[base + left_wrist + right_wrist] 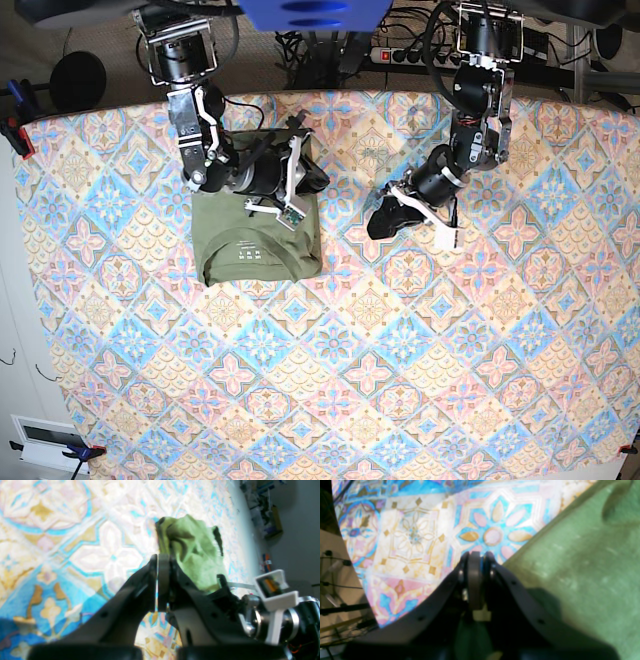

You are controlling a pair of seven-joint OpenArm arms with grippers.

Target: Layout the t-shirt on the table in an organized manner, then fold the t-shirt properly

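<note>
Over on the tiled worktop, the left tool hovers with its jaws pressed together, gripping nothing. The right tool sits at the side edge of the t-shirt, jaws nearly together; whether cloth is pinched I cannot tell. The shirt lies folded into a compact rectangle, neck label facing up, well apart from the left tool.
</note>
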